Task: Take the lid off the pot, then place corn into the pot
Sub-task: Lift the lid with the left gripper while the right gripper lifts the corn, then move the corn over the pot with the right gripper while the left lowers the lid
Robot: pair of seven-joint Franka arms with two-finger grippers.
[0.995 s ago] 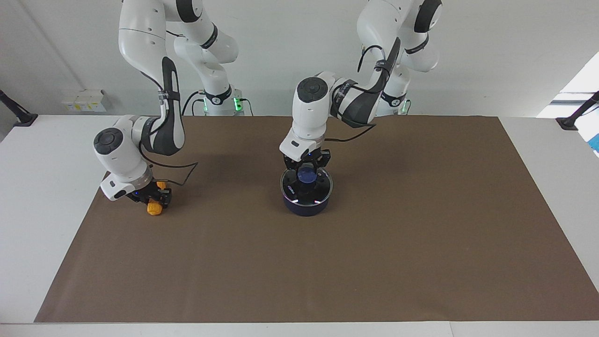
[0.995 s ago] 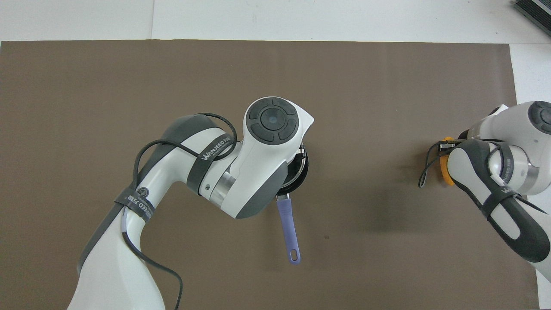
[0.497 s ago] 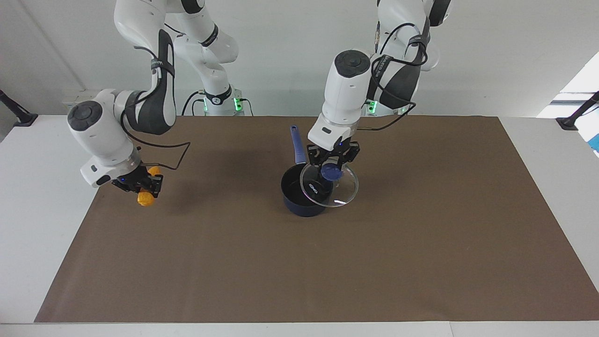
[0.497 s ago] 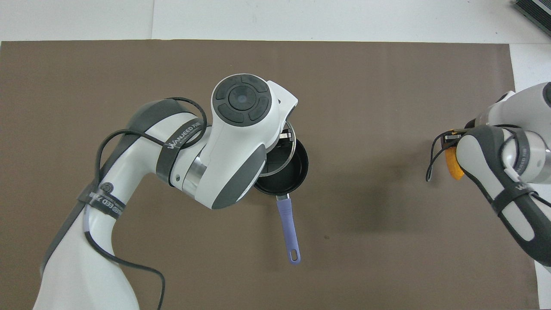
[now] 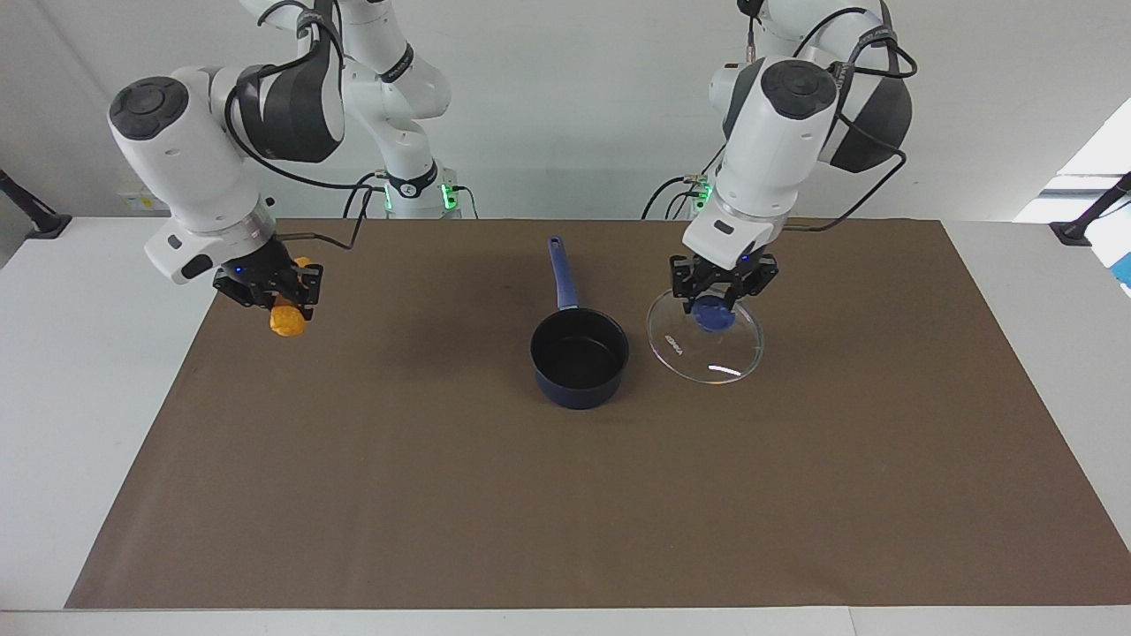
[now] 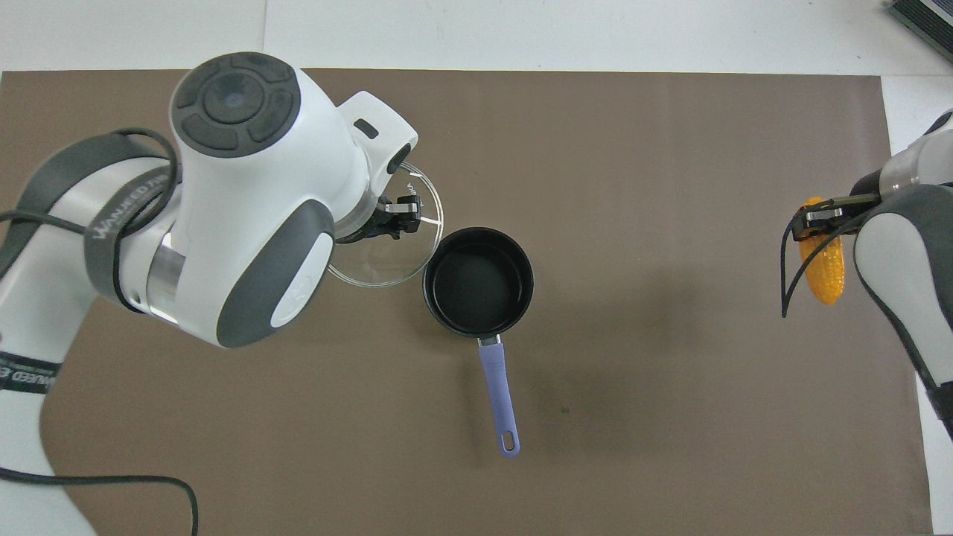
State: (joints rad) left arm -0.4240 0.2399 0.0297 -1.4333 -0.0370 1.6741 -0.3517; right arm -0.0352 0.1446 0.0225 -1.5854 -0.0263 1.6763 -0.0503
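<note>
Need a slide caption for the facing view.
Left gripper holds lid beside open pot; right gripper carries corn.

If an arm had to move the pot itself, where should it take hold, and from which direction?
By the long straight handle. It sticks out flat from the pot toward the robots and is bare, so a straight-down grip across its narrow width should suit best. Both grippers are busy: the left gripper holds the lid, the right gripper the corn.
</note>
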